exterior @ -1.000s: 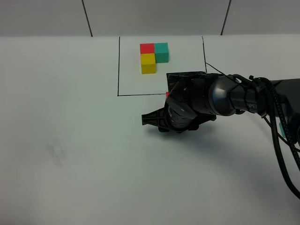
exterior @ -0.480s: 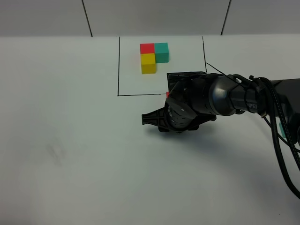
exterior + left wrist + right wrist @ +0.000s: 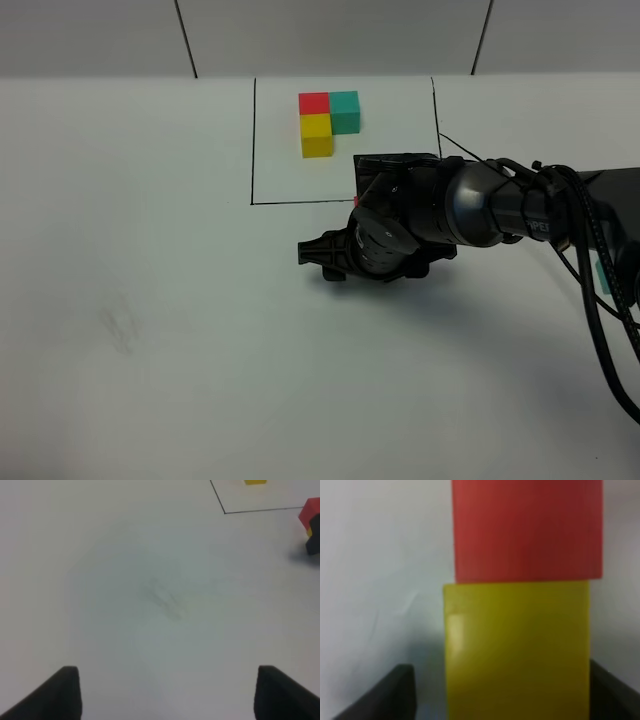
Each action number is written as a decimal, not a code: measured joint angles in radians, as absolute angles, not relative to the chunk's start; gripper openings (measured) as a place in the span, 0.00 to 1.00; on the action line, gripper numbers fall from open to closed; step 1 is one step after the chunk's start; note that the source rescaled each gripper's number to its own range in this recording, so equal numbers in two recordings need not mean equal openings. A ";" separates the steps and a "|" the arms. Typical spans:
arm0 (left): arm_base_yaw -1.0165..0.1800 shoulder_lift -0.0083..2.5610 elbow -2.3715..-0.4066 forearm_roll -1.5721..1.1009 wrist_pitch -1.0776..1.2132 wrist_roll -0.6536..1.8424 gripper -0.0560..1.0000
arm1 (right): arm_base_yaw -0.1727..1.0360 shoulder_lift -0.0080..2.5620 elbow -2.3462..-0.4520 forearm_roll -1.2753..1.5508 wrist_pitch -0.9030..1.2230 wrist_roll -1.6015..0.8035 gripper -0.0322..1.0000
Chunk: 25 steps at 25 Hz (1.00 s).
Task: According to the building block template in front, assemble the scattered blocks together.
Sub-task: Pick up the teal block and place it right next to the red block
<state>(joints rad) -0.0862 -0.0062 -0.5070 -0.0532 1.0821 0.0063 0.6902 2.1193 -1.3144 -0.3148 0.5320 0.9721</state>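
Right wrist view: the loose yellow cube (image 3: 517, 650) sits between the fingers of the right gripper (image 3: 495, 695), and the loose red cube (image 3: 527, 530) lies just beyond it, past the fingertips. The two meet face to face with no gap showing. The red one is offset slightly toward one finger. The jaws are spread around the yellow cube rather than pinching it. One finger (image 3: 615, 690) looks to be at its side, while the other (image 3: 375, 692) stands off with a strip of white tabletop (image 3: 380, 570) between.

From the exterior high camera, the right gripper (image 3: 325, 255) and its wrist cover both cubes. Only a sliver of red (image 3: 356, 201) shows at the far edge of the hand. The building block template (image 3: 328, 120), a red, teal and yellow L, lies ahead of the hand inside the black-lined square (image 3: 252, 140). The loose teal cube (image 3: 603, 275) is well to the right of the hand, half hidden by cables.

The left gripper (image 3: 167, 695) hangs spread and empty over bare table, far to the side.

The step looks like seating yellow against red. To do it well, I would square up the small offset so the side faces line up as in the template. Then widen the jaws evenly so that neither finger drags the cube. The lift should go straight up, away from the pair, before any sideways travel. The red face that is to take the teal cube should stay unobstructed.
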 joint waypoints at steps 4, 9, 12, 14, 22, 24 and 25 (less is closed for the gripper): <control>-0.086 -0.006 -0.507 -0.052 1.082 0.006 0.60 | 0.689 2.080 -1.304 -0.307 0.550 0.969 0.67; -0.086 -0.006 -0.507 -0.052 1.082 0.006 0.60 | 0.676 1.966 -1.304 -0.339 0.657 0.899 0.79; -0.086 -0.006 -0.507 -0.052 1.082 0.006 0.60 | 0.628 1.894 -1.304 -0.357 0.771 0.828 0.79; -0.086 -0.006 -0.507 -0.052 1.082 0.006 0.60 | 0.581 1.845 -1.304 -0.355 0.848 0.772 0.79; -0.086 -0.006 -0.507 -0.052 1.082 0.006 0.60 | 0.359 1.664 -1.288 -0.327 1.044 0.574 0.77; -0.086 -0.006 -0.507 -0.052 1.082 0.006 0.60 | 0.289 1.605 -1.255 -0.319 1.051 0.526 0.77; -0.086 -0.006 -0.507 -0.052 1.082 0.006 0.60 | 0.248 1.579 -1.235 -0.306 1.050 0.497 0.77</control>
